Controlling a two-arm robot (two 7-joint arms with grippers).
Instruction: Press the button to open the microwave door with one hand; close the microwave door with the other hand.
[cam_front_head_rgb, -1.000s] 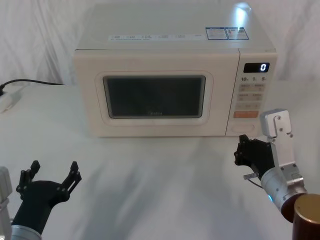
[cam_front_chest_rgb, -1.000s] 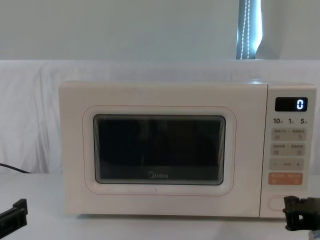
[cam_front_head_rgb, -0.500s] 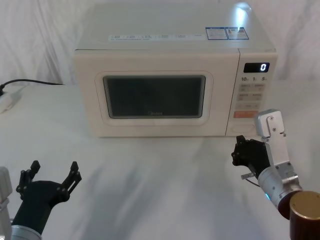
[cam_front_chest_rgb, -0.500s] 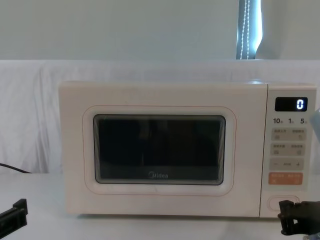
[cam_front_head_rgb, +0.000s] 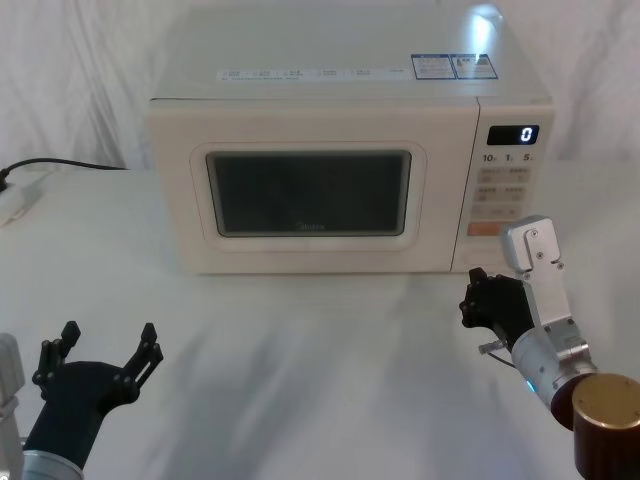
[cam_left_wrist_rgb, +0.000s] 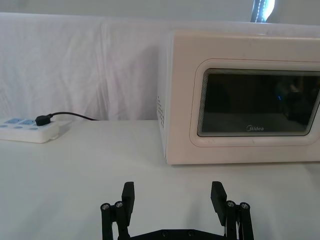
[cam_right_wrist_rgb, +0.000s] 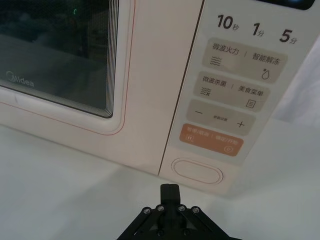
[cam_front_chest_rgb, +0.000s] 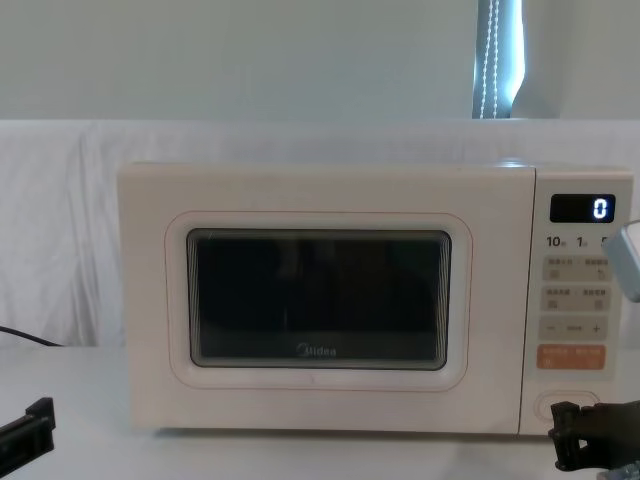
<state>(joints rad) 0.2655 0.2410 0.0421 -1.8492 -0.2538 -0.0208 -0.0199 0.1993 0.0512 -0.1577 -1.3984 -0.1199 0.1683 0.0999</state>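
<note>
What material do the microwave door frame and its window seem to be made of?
The microwave door frame looks like matte cream plastic: smooth, even colour, soft rounded edges. Its window seems dark glass or clear plastic, glossy, with faint reflections; which one cannot be told.

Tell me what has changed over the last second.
The right tool has crept forward and toward the robot's left, closing on the button but not yet touching it. The left tool stays parked and open near the table's front edge. The microwave door remains shut, and the display still reads 0.
</note>
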